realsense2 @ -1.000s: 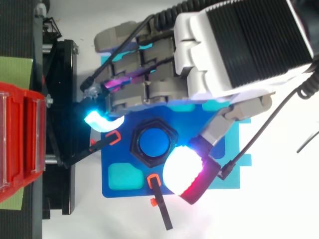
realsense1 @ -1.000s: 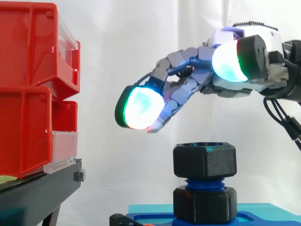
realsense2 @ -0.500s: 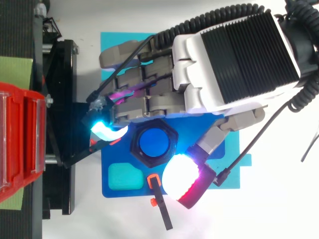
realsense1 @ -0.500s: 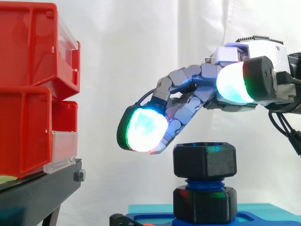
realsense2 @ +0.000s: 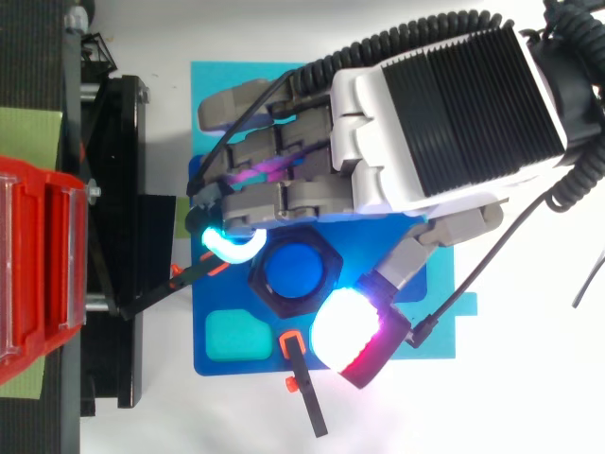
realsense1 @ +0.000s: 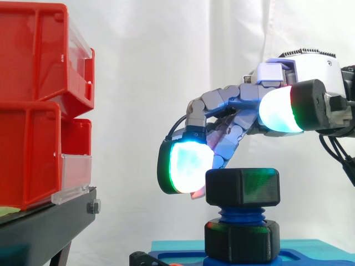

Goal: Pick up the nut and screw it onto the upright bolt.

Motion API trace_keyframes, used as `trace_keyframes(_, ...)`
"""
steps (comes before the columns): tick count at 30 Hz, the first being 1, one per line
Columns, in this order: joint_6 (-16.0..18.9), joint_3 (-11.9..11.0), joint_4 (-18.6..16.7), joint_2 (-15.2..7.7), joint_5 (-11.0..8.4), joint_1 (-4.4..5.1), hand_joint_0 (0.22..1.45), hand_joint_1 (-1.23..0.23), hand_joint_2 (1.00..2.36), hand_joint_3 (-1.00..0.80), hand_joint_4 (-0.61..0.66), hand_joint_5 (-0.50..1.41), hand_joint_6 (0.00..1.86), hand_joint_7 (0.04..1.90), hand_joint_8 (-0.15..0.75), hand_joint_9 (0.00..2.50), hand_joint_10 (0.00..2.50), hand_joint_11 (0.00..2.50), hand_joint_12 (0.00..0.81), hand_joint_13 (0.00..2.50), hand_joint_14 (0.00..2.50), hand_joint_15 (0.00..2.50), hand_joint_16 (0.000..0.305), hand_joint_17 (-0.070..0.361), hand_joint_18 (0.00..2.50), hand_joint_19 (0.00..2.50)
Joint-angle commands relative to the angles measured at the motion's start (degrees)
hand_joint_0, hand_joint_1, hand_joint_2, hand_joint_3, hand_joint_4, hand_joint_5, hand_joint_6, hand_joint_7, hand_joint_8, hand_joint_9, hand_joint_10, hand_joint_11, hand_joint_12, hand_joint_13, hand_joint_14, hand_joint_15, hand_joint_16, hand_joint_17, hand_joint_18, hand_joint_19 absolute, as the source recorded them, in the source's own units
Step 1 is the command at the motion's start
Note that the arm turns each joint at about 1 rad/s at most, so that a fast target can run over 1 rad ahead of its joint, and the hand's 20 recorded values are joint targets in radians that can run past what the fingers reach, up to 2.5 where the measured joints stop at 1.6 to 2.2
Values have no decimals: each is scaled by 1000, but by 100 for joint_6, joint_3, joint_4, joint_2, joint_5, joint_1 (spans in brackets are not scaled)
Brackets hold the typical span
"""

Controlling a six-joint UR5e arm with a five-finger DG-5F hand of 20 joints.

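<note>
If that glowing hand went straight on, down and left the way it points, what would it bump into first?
Likely the black nut on the bolt, sitting between the hand's fingers and thumb; depth is unclear.

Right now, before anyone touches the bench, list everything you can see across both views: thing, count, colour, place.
red bins: two, red, stacked on the left
stand: one, black, under the bins
nut: one, black, at the top of the bolt's thread
bolt: one, blue, upright on the plate
hex collar: one, black, at the bolt's foot
plate: one, blue, under the bolt
mat: one, cyan, under the plate
curtain: one, white, behind everything
hand: one, white and grey, over the nut, coming in from the side view's right
</note>
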State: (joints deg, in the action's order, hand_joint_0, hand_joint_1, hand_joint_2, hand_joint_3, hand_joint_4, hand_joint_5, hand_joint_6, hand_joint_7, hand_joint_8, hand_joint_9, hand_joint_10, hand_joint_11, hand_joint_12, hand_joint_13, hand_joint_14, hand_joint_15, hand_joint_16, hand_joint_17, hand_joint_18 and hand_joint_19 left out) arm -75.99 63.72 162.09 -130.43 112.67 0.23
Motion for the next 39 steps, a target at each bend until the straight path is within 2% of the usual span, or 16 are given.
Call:
trace_keyframes(1, -4, 9, 24, 0, 9, -23, 548, -231, 1000, -500, 257, -9, 504, 1252, 269, 929, 0, 0, 193, 647, 0, 0, 13, 28, 314, 0)
trace_keyframes(8, -4, 0, 59, 0, 27, -58, 550, -245, 1000, -500, 229, 6, 504, 1349, 267, 963, 0, 0, 187, 676, 0, 0, 12, 26, 334, 0)
trace_keyframes(12, -4, 9, 50, 0, 36, -93, 553, -250, 1000, -500, 211, 13, 504, 1344, 270, 1040, 0, 0, 175, 732, 0, 0, 10, 22, 374, 0)
trace_keyframes(19, -21, 0, 50, 0, 79, -172, 560, -259, 1000, -500, 124, 54, 504, 1378, 269, 1255, 0, 0, 148, 882, 0, 0, 5, 10, 516, 0)
trace_keyframes(27, -57, 0, 94, 0, 220, -295, 564, -278, 1000, -500, 135, 61, 504, 1391, 269, 1376, 0, 18, 145, 981, 0, 0, 2, 5, 595, 0)
trace_keyframes(33, -57, -18, 94, 9, 282, -339, 558, -258, 1000, -500, 240, -2, 505, 1151, 268, 1290, 0, 12, 162, 929, 0, 0, 5, 11, 543, 0)
trace_keyframes(39, -57, -361, 375, 0, 378, -383, 548, -249, 1000, -500, 273, -42, 504, 951, 265, 1185, 0, 0, 178, 881, 0, 0, 7, 16, 497, 0)
